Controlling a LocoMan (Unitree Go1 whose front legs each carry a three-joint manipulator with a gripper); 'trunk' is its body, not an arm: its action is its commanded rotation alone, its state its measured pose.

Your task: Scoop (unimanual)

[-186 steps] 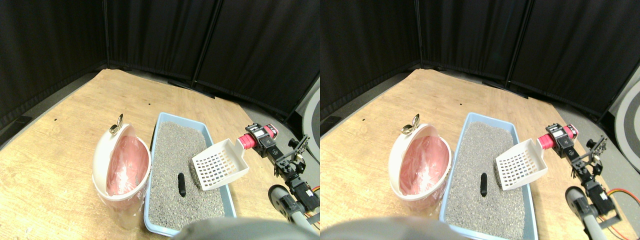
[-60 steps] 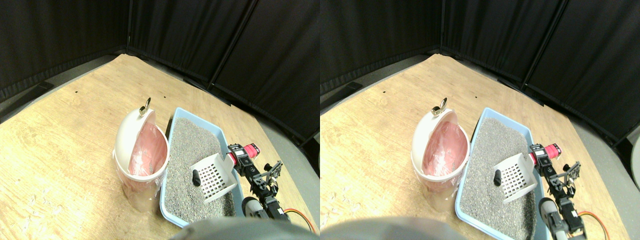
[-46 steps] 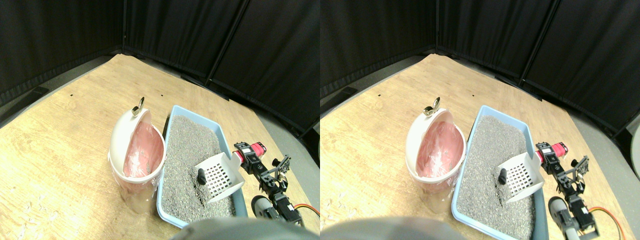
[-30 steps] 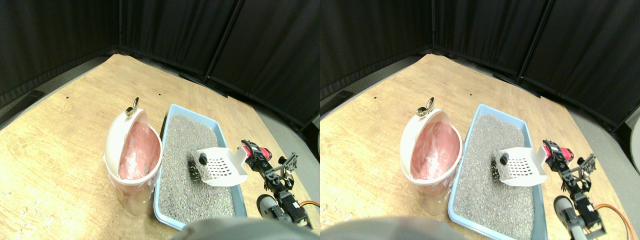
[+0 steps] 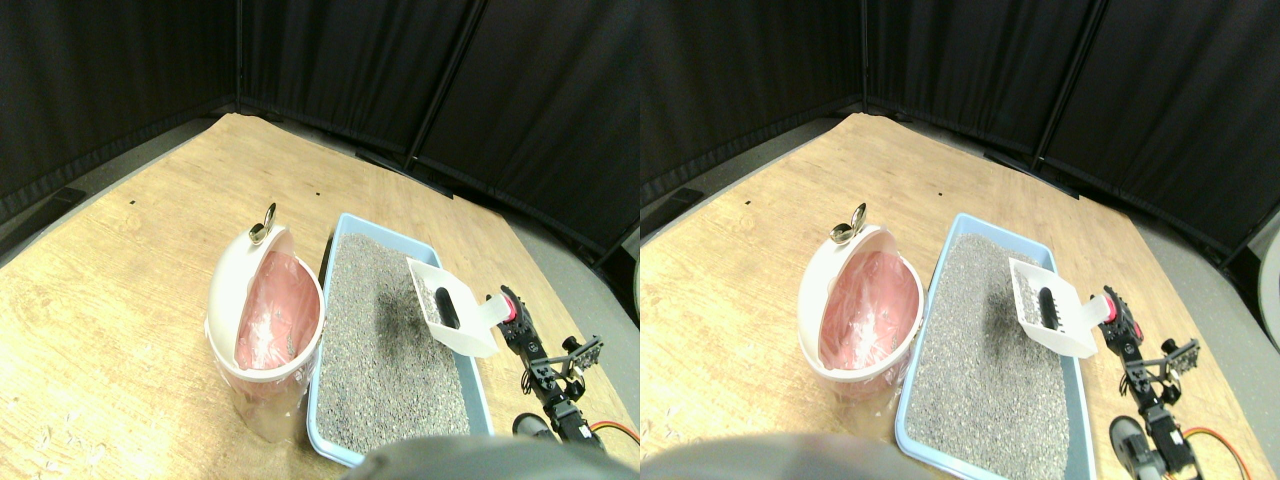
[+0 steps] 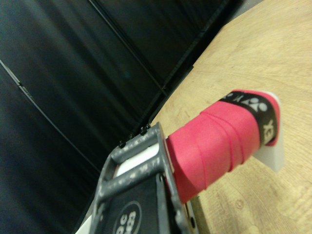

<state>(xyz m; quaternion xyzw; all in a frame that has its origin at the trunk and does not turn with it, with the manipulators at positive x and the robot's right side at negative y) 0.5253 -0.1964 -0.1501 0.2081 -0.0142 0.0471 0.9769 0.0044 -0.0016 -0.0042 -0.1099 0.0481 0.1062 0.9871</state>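
A white slotted scoop hangs tilted above the right side of the light blue litter tray, mouth raised. A small black lump lies inside the scoop. The scoop's red-wrapped handle runs back into my right gripper, which is shut on it. In the wrist view the same red handle sticks out past the dark jaw frame. The tray is filled with grey litter.
A white bin with a pink liner stands against the tray's left side, its lid swung open. Everything rests on a wooden floor bounded by black curtains. A grey strip of floor lies to the right of the tray.
The scoop pushed through the litter under the black lump, then rose and tipped back, so the lump slid deep inside. The camera view has also shifted.
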